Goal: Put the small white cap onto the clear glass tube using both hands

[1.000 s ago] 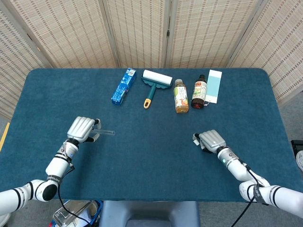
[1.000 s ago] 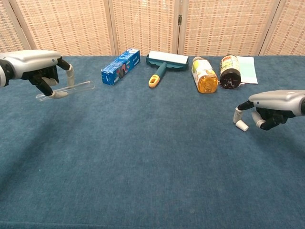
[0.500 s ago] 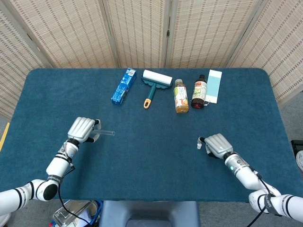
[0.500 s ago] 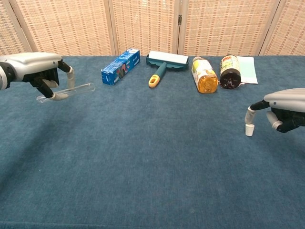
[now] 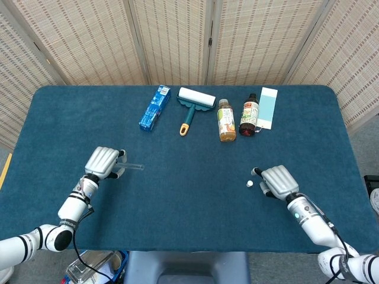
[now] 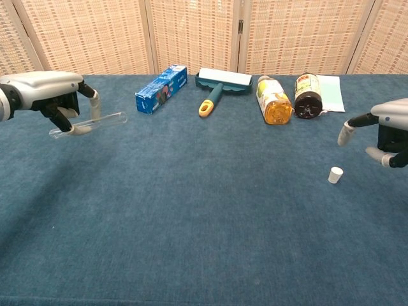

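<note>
My left hand hovers over the table's left side and grips the clear glass tube, which pokes out to the right, roughly level. The small white cap stands alone on the blue cloth at the right. My right hand is just to the right of the cap, raised off it, fingers apart and holding nothing.
Along the far side lie a blue box, a lint roller, an amber bottle, a dark bottle and a pale card. The blue tablecloth covers the table.
My right hand carried the cap rightward and toward me, set it on the cloth and let go, then drew away to the right. The left hand with the tube barely moved.
</note>
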Robot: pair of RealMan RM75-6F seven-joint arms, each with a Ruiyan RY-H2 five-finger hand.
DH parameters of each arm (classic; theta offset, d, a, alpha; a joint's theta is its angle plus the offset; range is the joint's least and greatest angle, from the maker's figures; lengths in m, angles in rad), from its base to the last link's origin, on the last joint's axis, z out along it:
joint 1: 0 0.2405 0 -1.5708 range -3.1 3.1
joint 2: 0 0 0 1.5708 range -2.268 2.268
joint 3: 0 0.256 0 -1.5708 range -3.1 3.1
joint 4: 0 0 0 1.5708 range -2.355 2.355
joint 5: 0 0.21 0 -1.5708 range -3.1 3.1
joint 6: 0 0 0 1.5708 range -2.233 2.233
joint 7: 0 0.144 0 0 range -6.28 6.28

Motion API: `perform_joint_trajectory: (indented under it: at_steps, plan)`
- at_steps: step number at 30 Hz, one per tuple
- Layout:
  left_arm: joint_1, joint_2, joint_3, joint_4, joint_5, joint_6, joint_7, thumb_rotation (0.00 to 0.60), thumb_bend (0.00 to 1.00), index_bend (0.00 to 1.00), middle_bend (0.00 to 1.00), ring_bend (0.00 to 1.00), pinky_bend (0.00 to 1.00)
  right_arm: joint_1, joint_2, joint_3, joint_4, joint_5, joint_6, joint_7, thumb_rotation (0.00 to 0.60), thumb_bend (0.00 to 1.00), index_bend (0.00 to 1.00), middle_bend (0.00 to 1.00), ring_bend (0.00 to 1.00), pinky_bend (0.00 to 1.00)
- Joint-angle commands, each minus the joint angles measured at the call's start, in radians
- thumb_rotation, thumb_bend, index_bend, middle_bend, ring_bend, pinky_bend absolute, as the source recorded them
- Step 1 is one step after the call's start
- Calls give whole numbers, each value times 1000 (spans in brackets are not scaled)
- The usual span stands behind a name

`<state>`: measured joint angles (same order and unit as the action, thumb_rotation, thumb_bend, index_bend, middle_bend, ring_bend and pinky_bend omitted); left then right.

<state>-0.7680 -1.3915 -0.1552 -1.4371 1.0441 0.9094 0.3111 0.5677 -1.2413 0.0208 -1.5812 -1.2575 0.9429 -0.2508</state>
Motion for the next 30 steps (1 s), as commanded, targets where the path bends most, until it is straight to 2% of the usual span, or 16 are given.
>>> perform_joint_trajectory:
  at_steps: [1, 2, 7, 20, 30]
  plan:
    - [0, -1, 0, -1, 2, 0, 0, 600, 348, 617, 1000, 1000, 1000, -17, -5, 11, -4, -9, 39, -15, 600, 37, 288, 995, 1000, 1000]
    - [-1, -2, 0, -2, 2, 0, 0, 600, 348, 617, 1000, 1000, 1000, -20, -7, 13, -3, -9, 46, -18, 600, 5, 288, 995, 1000, 1000]
    - [-1, -4, 3, -5, 5, 2, 8, 600, 348, 617, 1000, 1000, 1000, -23, -18, 13, 8, -1, 42, -30, 600, 6, 288, 999, 1000, 1000]
    - [-3, -5, 2, -18, -4, 7, 28, 600, 348, 616, 1000, 1000, 1000, 14, -96, 26, 121, 39, -57, 1, 600, 143, 390, 1000, 1000, 1000]
    - [-3, -8, 4, -16, -11, 6, 33, 600, 348, 617, 1000, 1000, 1000, 50, -155, 42, 193, 61, -119, 18, 600, 225, 421, 1000, 1000, 1000]
